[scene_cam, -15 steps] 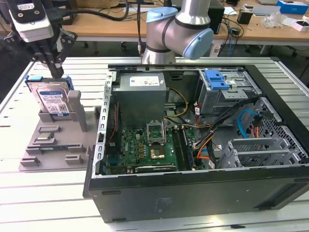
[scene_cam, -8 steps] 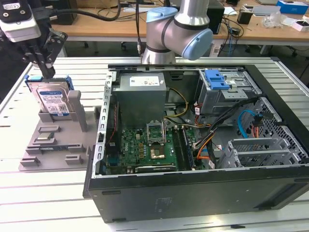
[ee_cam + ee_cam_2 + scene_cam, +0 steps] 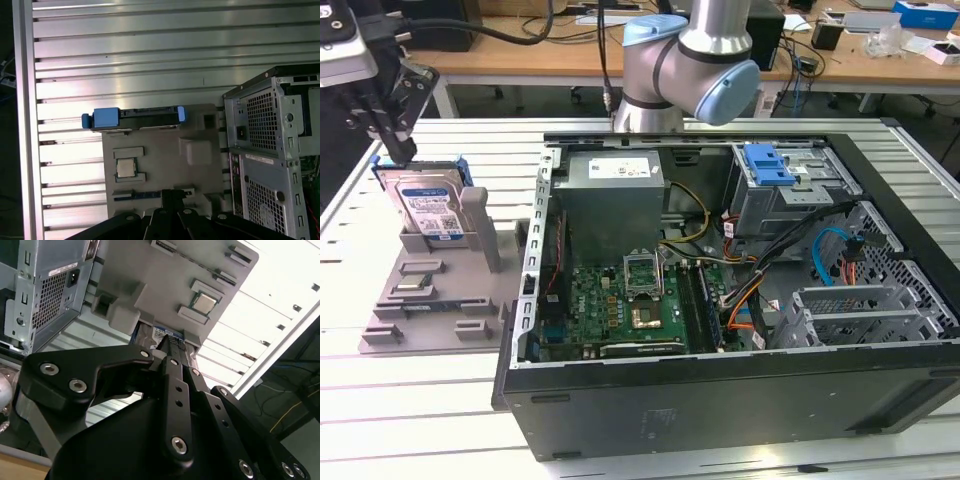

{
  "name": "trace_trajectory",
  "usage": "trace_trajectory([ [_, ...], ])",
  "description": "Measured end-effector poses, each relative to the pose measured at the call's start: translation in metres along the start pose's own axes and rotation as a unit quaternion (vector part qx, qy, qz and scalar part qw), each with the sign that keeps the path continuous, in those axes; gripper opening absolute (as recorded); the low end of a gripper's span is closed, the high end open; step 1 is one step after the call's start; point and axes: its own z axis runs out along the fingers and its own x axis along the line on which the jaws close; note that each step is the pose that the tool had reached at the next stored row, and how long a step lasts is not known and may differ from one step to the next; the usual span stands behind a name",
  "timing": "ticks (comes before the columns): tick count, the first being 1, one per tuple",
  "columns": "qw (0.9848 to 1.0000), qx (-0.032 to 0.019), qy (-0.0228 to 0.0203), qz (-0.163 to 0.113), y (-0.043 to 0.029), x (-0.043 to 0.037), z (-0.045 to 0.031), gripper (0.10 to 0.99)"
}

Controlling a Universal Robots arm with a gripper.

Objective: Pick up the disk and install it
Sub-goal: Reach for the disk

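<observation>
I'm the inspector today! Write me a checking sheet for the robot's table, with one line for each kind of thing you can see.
Surface: a ribbed metal table carries a grey holder tray and an open computer case.
Job's things: the disk stands on its edge in the tray and is not yet in the case.
Clutter: a small square chip sits in a tray pocket.
Grippers: the gripper is right at the disk's top edge; I cannot tell if it touches the disk.
Cables: orange, blue and black wires run inside the case.
Surroundings: wooden desks with boxes on them stand behind the table.
</observation>
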Motion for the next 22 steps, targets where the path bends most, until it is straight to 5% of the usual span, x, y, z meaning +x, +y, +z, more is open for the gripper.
trace_trajectory([
  [15,1.0000,0.0000,0.0000,0.000,-0.0025,0.0347,-0.0002,0.106],
  [22,1.0000,0.0000,0.0000,0.000,0.0025,0.0459,0.0012,0.106],
])
